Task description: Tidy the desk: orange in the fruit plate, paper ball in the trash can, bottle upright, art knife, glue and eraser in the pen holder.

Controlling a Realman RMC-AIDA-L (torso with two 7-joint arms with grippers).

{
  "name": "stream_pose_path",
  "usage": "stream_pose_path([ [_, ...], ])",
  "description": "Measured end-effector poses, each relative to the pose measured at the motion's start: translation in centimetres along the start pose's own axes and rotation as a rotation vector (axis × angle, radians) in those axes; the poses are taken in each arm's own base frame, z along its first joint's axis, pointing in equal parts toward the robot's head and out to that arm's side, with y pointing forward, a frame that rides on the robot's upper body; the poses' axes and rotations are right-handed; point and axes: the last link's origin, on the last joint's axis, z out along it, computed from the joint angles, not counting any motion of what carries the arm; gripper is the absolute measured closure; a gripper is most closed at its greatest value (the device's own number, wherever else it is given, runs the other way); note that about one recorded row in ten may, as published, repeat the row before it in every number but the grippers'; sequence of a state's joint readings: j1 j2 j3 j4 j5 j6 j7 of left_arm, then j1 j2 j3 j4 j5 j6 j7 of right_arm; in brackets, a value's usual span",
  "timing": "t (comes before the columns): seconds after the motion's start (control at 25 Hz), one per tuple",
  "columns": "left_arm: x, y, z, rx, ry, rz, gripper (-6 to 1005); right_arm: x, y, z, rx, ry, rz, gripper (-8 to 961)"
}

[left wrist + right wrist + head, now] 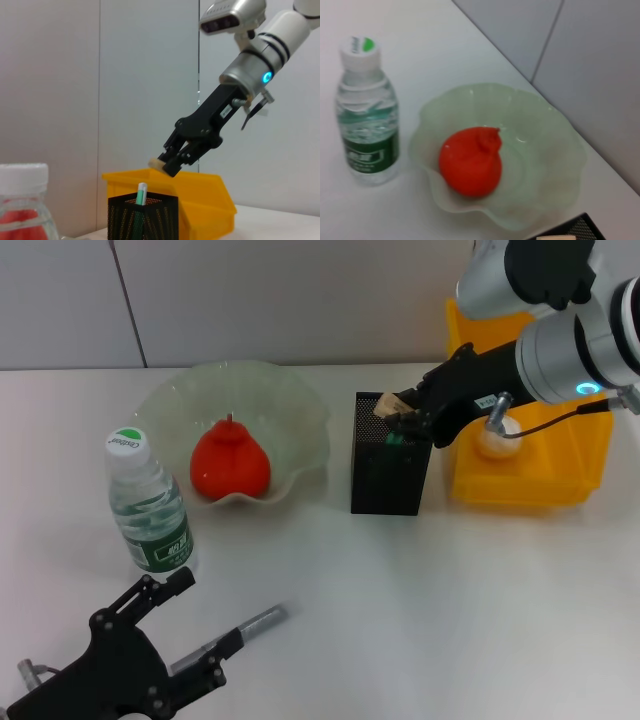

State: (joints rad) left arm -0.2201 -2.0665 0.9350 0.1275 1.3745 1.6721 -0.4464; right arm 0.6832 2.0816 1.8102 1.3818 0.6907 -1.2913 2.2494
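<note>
My right gripper (397, 413) is shut on a beige eraser (385, 404) and holds it just above the black mesh pen holder (388, 470). This also shows in the left wrist view, with the gripper (169, 166), eraser (155, 163) and holder (143, 220). A green glue stick (395, 438) stands in the holder. The orange (230, 462) lies in the pale green fruit plate (300, 405). The bottle (148, 505) stands upright. A grey art knife (250, 626) lies on the table by my open left gripper (195, 632). A paper ball (495, 440) lies in the yellow trash can (560, 475).
The trash can stands just right of the pen holder, close to my right arm. The bottle stands just beyond my left gripper. The plate, orange and bottle also show in the right wrist view, with the plate's rim (555, 115).
</note>
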Motion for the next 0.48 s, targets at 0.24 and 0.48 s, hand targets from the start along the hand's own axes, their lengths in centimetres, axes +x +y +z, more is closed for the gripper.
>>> stream_pose_path([
  [0.24, 0.1, -0.1, 0.5, -0.022, 0.003, 0.005, 172, 1.2, -0.6, 1.1, 0.02, 0.007, 0.042, 661],
  [0.48, 0.3, -0.2, 0.8, -0.031, 0.008, 0.01, 172, 1.5, -0.9, 1.6, 0.034, 0.004, 0.049, 655],
])
